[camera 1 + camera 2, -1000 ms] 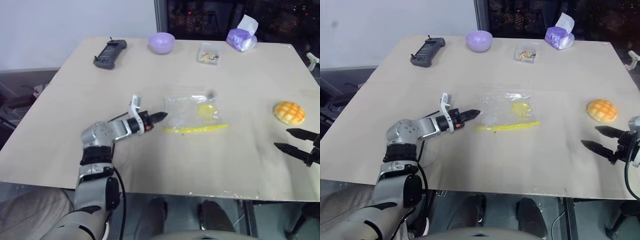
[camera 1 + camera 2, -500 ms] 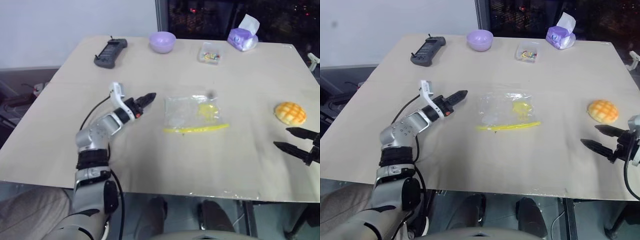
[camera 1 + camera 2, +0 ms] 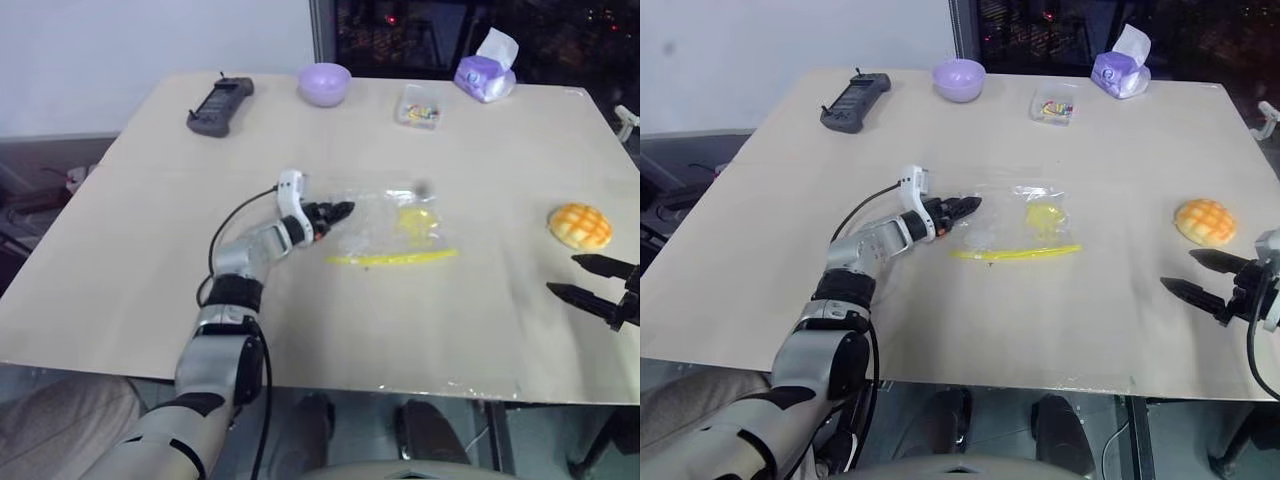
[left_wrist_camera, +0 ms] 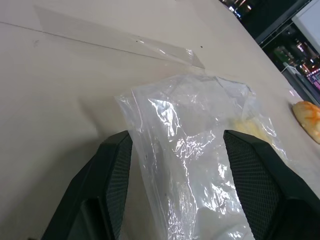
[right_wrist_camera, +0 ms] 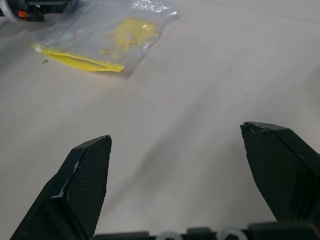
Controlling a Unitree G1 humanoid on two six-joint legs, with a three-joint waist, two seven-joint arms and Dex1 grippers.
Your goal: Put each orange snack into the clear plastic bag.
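The clear plastic bag (image 3: 388,225) lies flat mid-table, its yellow seal strip (image 3: 392,258) along the near edge. My left gripper (image 3: 338,212) is at the bag's left end, open. In the left wrist view its two black fingers (image 4: 111,172) stand on either side of the bag's raised, crinkled corner (image 4: 187,150) without pinching it. One orange snack (image 3: 579,226), a round bun with a criss-cross top, rests on the table at the right. My right gripper (image 3: 585,280) hovers just in front of the snack, wide open and empty, not touching it.
Along the far edge sit a black handheld controller (image 3: 220,105), a purple bowl (image 3: 324,84), a small clear box of colourful bits (image 3: 418,105) and a purple tissue pack (image 3: 485,72). The right gripper is close to the table's right front edge (image 3: 560,392).
The left gripper, shut at the bag's left edge a second ago, drew back, opened, and came forward again so its fingers flank the bag's corner. The right arm stayed still.
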